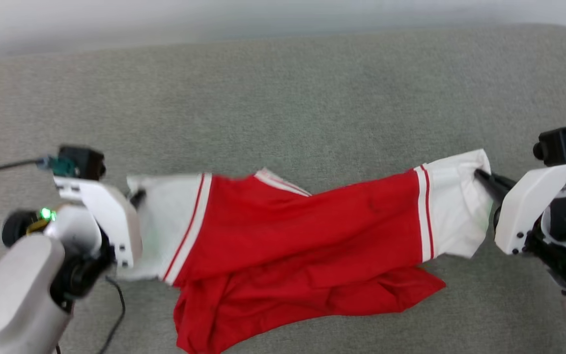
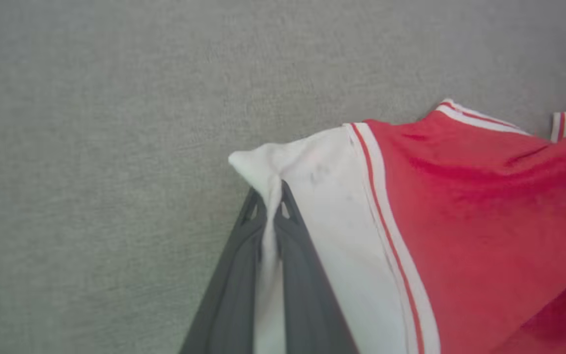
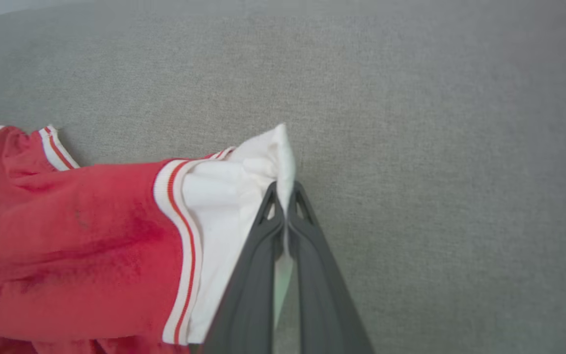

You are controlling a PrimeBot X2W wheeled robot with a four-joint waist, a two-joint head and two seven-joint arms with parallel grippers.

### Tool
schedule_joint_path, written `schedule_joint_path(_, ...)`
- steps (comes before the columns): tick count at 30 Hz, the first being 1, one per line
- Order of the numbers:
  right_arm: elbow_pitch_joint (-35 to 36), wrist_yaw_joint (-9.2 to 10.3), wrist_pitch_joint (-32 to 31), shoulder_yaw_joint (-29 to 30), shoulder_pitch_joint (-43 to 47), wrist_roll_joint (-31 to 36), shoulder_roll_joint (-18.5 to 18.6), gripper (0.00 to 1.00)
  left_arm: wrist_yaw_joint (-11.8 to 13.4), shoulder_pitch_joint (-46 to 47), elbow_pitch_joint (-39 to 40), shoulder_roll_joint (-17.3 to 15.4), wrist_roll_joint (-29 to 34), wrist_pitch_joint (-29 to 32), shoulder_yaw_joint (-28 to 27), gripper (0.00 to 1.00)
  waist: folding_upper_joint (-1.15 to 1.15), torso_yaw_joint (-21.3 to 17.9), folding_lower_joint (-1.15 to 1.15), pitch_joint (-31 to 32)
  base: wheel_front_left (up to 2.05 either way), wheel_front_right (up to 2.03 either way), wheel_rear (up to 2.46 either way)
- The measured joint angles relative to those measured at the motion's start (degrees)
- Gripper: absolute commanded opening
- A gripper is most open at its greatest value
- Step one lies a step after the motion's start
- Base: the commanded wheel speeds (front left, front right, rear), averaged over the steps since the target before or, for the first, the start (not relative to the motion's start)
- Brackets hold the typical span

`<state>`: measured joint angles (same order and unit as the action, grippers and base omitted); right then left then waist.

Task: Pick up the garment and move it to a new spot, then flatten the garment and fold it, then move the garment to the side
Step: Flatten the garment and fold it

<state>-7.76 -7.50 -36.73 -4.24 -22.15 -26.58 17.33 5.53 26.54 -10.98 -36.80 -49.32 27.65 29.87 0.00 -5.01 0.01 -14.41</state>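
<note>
The garment (image 1: 302,236), a red jersey with white sleeves and red-white striped trim, hangs stretched between my two grippers above the grey-green surface, its red body sagging in folds toward the near side. My left gripper (image 1: 135,197) is shut on the tip of one white sleeve (image 2: 312,196), cloth pinched between its dark fingers (image 2: 243,236). My right gripper (image 1: 479,174) is shut on the other white sleeve (image 3: 234,196), the fabric bunched at its fingertips (image 3: 307,221). The lettering is hidden; only plain red cloth (image 3: 67,246) faces the cameras.
A broad grey-green fabric surface (image 1: 283,98) spreads under and beyond the garment, with a pale wall strip (image 1: 116,19) at its far edge. A thin black cable (image 1: 116,314) dangles by my left arm.
</note>
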Motion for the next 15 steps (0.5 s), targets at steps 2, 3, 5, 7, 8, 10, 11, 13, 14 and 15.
schedule_joint_path(2, -0.79, -0.01, 1.15, 0.18, -1.52, 1.16, 0.12, 0.0, 0.19, 2.96, 0.19, 0.49, 1.82, -1.91, -0.27, 0.0, 0.0, 0.53, 0.0, 0.9, 0.0, 0.0, 0.0)
schedule_joint_path(3, -1.33, -0.01, 1.52, 0.46, -2.58, 1.31, 0.0, 0.0, 0.26, 4.42, 0.22, 1.02, 2.49, -2.8, -0.41, 0.0, 0.0, 0.79, 0.0, 1.32, 0.0, 0.0, 0.0)
schedule_joint_path(5, -2.53, -0.01, 2.67, 0.74, -5.19, 2.38, 0.01, 0.0, 0.62, 7.56, 0.08, 2.11, 4.34, -5.01, -0.59, 0.0, 0.0, 1.23, 0.0, 2.01, 0.0, 0.0, 0.0)
schedule_joint_path(7, -3.89, -0.01, 4.25, 1.13, -8.16, 2.82, 0.02, 0.0, 0.56, 11.34, -0.73, 3.39, 5.17, -6.49, -0.99, 0.0, 0.0, 1.65, 0.0, 2.48, 0.0, 0.0, 0.0)
schedule_joint_path(8, -4.56, 0.0, 4.98, 0.97, -9.83, 3.43, 0.26, 0.0, 0.44, 13.18, -1.4, 4.12, 5.58, -7.61, -1.14, 0.0, 0.0, 1.85, 0.0, 2.6, 0.0, 0.0, 0.0)
schedule_joint_path(10, -5.46, 0.0, 6.1, 0.79, -12.91, 3.72, 0.26, 0.0, 0.42, 16.89, -3.23, 5.6, 6.6, -9.4, -1.48, 0.0, 0.0, 2.17, 0.0, 2.69, 0.0, 0.0, 0.0)
schedule_joint_path(11, -5.81, 0.0, 6.66, 0.79, -14.65, 3.71, 0.18, 0.0, 0.32, 18.92, -4.17, 6.21, 7.05, -10.26, -1.8, 0.0, 0.0, 2.21, 0.0, 2.55, 0.0, 0.0, 0.0)
schedule_joint_path(13, -6.57, -0.01, 7.79, 0.94, -18.84, 3.92, 0.35, 0.0, 0.51, 23.69, -6.22, 7.22, 7.92, -11.27, -2.38, 0.0, 0.0, 2.23, 0.0, 1.81, 0.0, 0.0, 0.0)
schedule_joint_path(14, -7.09, 0.0, 8.42, 0.93, -21.12, 3.91, 0.43, 0.0, 0.54, 26.0, -7.45, 7.69, 8.31, -11.92, -2.77, 0.0, 0.0, 2.22, 0.0, 1.33, 0.0, 0.0, 0.0)
schedule_joint_path(15, -7.5, 0.0, 9.04, 0.8, -23.36, 4.01, 0.52, 0.0, 0.63, 28.22, -8.45, 8.25, 8.76, -12.61, -3.02, 0.0, 0.0, 2.19, 0.0, 0.83, 0.0, 0.0, 0.0)
